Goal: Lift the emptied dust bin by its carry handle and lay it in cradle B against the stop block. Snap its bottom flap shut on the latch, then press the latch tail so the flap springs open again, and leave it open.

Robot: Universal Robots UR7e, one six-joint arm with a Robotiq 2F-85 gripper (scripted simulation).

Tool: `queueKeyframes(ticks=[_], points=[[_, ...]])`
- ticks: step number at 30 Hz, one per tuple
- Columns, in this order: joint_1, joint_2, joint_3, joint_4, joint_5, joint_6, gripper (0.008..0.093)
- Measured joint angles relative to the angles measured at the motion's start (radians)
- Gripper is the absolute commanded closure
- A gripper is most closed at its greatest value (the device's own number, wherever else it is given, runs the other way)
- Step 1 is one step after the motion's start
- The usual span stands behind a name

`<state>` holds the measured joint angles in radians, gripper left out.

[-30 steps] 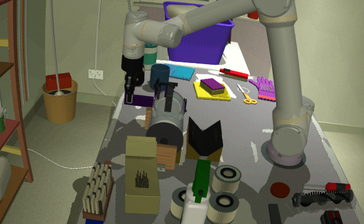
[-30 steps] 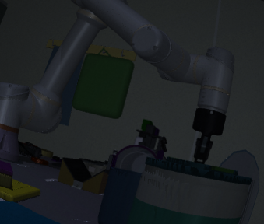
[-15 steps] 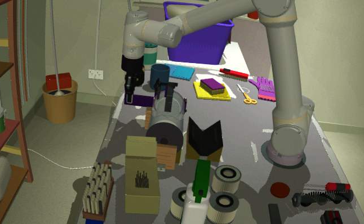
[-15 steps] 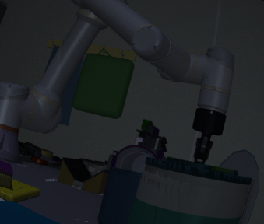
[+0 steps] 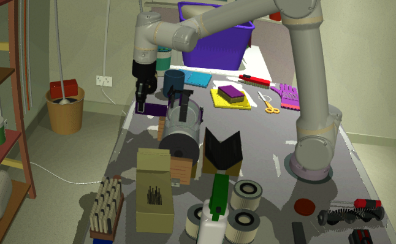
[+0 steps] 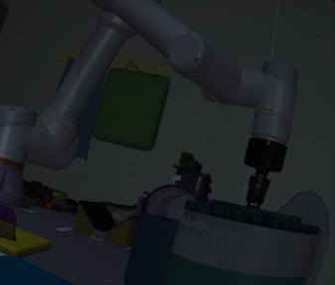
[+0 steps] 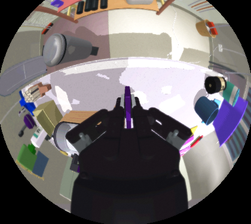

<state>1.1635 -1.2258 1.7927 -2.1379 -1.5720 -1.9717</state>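
Note:
My gripper (image 5: 140, 105) (image 7: 128, 113) (image 6: 254, 200) is closed on the free edge of the purple flap (image 5: 151, 109) (image 7: 128, 104) at the far end of the dust bin. The grey dust bin (image 5: 181, 130) lies on its side in a wooden cradle (image 5: 180, 168). Its black carry handle (image 5: 180, 99) points up. A tan stop block (image 5: 161, 128) sits beside the bin's left side. The flap stands out to the left of the bin. The latch is hidden from me.
A second cradle (image 5: 222, 153) with a black V lining sits right of the bin. A dark blue cup (image 5: 174, 83) stands behind the bin. A tan carton (image 5: 154, 190), a brush block (image 5: 106, 208), filters (image 5: 246, 191) and a spray bottle (image 5: 214, 211) crowd the near table.

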Motion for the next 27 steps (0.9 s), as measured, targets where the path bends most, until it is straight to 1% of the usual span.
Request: queueKeyframes(ticks=[10,27], points=[[0.0,0.0,0.0,0.0,0.001,0.001,0.0659],[0.001,0.0,0.0,0.0,0.001,0.001,0.0654]])
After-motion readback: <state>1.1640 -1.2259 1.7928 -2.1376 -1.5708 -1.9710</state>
